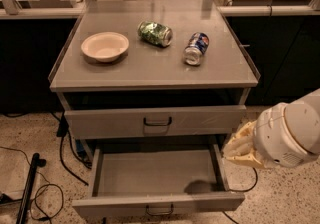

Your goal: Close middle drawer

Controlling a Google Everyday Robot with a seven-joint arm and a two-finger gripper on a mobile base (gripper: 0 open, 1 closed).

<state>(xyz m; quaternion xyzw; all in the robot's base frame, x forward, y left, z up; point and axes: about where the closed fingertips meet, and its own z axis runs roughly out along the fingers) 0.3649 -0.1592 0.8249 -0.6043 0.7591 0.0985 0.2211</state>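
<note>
Noted: middle drawer pulled far out below the upper drawer, front panel and loop handle close to the lower edge. Dark shadow over the tray's right front corner. Noted: gripper low at right, just beside the drawer's right wall, largely masked by the white arm housing, itself cut off at the right edge; nearly shut. On the cabinet top: bowl, green can and blue can, both on their sides.

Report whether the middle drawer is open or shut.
Open: the middle drawer is pulled far out, its bare tray floor showing. The tool hovers by its right wall.
</note>
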